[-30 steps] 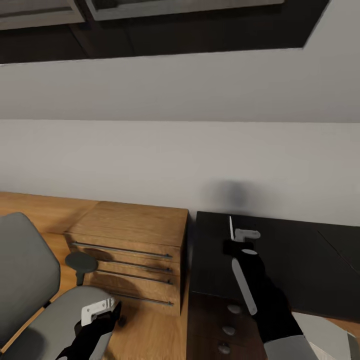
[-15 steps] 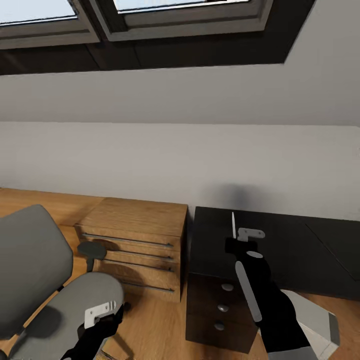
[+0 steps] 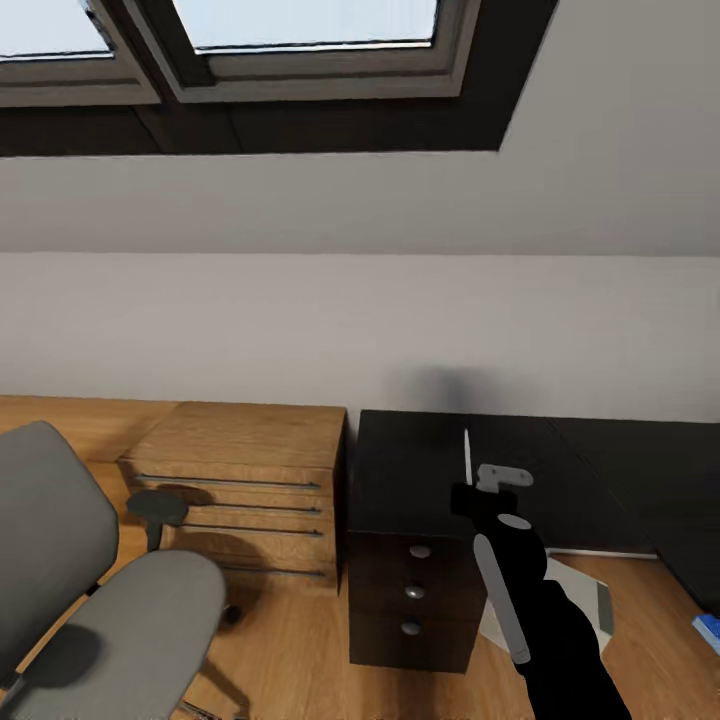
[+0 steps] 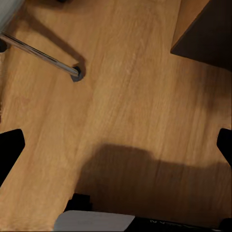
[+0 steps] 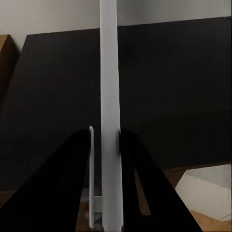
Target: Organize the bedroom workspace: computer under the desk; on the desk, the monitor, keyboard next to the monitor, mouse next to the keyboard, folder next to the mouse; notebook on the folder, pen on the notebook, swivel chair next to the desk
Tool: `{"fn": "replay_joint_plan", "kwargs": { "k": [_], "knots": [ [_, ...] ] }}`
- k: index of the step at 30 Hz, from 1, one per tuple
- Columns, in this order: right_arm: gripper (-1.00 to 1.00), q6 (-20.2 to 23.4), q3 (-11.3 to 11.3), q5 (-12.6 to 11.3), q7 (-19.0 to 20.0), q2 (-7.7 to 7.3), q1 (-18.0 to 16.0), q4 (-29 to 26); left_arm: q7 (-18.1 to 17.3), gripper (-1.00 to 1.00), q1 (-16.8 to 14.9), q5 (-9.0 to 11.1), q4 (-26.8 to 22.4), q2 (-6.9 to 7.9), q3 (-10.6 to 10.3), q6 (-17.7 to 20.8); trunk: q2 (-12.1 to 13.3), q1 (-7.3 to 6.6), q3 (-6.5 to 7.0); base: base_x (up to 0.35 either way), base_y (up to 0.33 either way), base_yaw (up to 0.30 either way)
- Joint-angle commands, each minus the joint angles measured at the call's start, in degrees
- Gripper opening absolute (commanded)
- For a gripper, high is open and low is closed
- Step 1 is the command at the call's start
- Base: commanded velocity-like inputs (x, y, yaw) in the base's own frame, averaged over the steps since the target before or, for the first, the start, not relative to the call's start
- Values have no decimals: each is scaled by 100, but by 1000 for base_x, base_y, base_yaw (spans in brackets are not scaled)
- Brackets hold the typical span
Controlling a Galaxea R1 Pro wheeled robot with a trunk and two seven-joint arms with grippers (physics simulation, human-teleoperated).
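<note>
In the head view, the swivel chair (image 3: 95, 590) occupies the far left, with its grey back, grey seat and a round dark armrest pad visible, standing on the wooden floor (image 3: 300, 660). Just to its right, a light wooden dresser (image 3: 240, 480) with long bar handles stands against the wall, and the glossy black worktop (image 3: 420, 460) adjoins the dresser's right side, with three round-knobbed drawers (image 3: 415, 592) below its near end. Above, a dark-framed skylight (image 3: 300, 40) is set in the sloped ceiling. The right arm extends over the worktop's near edge, and the right pincer (image 3: 478, 478) is clamped on the pen (image 3: 467, 455), which stands upright as a thin pale stick above the fingers. Right of the arm, a light-grey box, apparently the computer (image 3: 575, 595), lies on the floor beneath the worktop, partly hidden by the arm. A small blue object (image 3: 708, 630) sits at the far right edge; its identity cannot be determined. The left wrist view shows the wooden floor, a chrome leg with a caster (image 4: 76, 73) of the chair base, and the left pincer (image 4: 116, 145) spread wide, its dark fingertips at opposite edges with nothing between them. The right wrist view shows the pen (image 5: 109, 96) pinched between the two fingers, running out over the black worktop surface (image 5: 183, 87).
</note>
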Motion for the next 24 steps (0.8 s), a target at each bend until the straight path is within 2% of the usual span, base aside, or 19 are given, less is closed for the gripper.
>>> {"fn": "replay_joint_plan", "kwargs": {
  "k": [1,3,10,21,24],
  "knots": [
    [-100,10,8,-139,-62,-4,-5,-7,5,100,1,-27,96,10,3,31,36,-23,12,-53,0,-12],
    [-100,10,6,-165,-65,-8,-5,-10,4,100,1,-28,142,15,2,28,116,-67,48,-35,0,-8],
    [-100,-20,-18,-186,-59,-44,-5,8,3,100,1,-8,190,67,6,24,116,-67,52,-7,0,-35],
    [-100,28,-80,-211,-43,-65,-4,19,3,100,1,-1,197,72,7,23,116,-67,90,0,0,-240],
    [-100,51,-133,-212,-39,-113,-4,18,3,100,1,1,198,72,7,23,116,-67,101,0,0,-266]
  ]
}}
